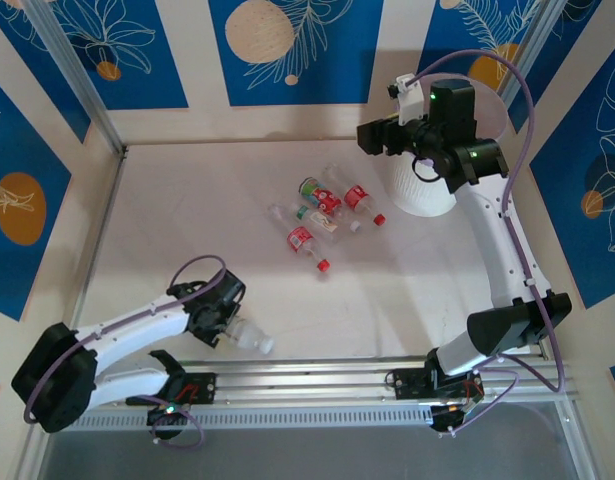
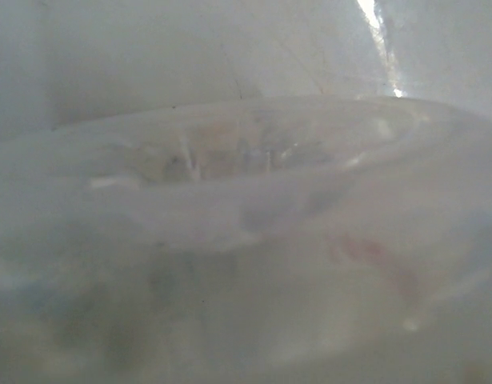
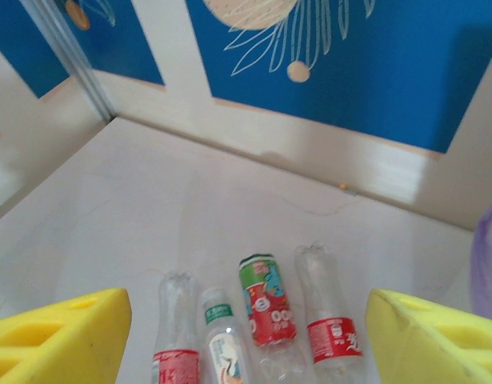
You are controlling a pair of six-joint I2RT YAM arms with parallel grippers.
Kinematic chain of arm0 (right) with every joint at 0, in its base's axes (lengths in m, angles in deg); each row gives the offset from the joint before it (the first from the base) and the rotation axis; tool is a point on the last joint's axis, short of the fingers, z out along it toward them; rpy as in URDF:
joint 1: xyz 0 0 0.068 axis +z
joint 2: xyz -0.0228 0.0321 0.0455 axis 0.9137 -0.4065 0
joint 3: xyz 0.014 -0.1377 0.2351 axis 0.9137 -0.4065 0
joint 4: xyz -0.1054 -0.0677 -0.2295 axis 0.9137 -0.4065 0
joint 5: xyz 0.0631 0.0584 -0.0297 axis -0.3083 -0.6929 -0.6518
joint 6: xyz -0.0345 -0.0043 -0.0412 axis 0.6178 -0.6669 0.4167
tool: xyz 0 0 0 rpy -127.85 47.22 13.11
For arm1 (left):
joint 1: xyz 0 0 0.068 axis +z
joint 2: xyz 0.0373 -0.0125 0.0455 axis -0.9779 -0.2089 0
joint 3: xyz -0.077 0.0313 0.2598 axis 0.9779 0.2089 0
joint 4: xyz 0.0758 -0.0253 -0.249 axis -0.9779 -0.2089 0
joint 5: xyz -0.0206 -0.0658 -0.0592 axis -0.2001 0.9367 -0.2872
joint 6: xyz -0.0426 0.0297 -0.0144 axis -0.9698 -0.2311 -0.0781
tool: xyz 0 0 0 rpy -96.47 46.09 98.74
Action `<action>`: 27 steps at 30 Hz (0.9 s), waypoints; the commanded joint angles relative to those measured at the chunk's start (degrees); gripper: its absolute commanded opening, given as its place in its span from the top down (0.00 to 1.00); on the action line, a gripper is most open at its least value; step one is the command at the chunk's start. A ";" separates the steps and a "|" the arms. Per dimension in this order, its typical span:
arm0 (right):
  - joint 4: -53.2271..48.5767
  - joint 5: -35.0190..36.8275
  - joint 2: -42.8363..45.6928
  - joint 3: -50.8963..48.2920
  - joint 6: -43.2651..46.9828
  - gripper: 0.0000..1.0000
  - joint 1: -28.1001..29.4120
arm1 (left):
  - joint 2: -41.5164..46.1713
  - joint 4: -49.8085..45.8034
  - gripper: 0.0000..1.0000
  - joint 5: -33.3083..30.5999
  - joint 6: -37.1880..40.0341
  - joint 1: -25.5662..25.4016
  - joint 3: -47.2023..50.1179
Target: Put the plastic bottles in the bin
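At the lower left of the overhead view, the left gripper (image 1: 230, 322) sits low over the white table (image 1: 167, 220), aimed toward the bottom middle of the frame. A clear bottle (image 1: 251, 339) lies at its tip, sticking out to the lower right. The dark wrist hides the fingers from above. In the left wrist view the same bottle (image 2: 254, 184) is a pale blur right against the lens, with a faint reddish smear at the lower right. Whether the jaws are pinching it or merely standing beside it cannot be told.

Farther up, at the middle of the overhead frame, the loose bottles (image 1: 322, 215) lie on their sides in a small cluster, touching or just beside one another. Red labels and red caps are plain, but the exact count is hard to make out. The right wrist view has four of them along its lower edge, their near ends cut off. From left to right they are a red-labelled bottle (image 3: 175, 352), a white-labelled bottle (image 3: 223, 344), a green-and-red bottle (image 3: 266, 308) and a second red-labelled one (image 3: 330, 324).

The right gripper (image 3: 246, 336) hangs over the table with its yellow fingers (image 3: 62, 336) spread wide, one at each lower corner of that frame.

To the right of the cluster in the overhead view stands the bin (image 1: 422, 195), white and ribbed. The right arm (image 1: 487, 220) covers its mouth, so its contents are hidden. A sliver of lilac bag (image 3: 490, 264) is cut off by the right edge of the right wrist view. Blue flower-print panels (image 1: 287, 40) close the top of the frame.
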 commanded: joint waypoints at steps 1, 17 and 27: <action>-3.76 -5.79 2.20 -0.92 -0.67 0.23 1.58 | -3.40 12.03 0.35 -1.22 1.96 1.01 -0.76; -13.01 -8.56 2.42 -3.24 -3.97 0.24 9.58 | -15.00 24.22 0.52 6.07 21.76 13.51 -14.97; -10.31 -11.89 2.10 -10.73 -8.29 0.24 14.59 | -17.57 28.57 0.65 9.05 32.24 17.41 -24.06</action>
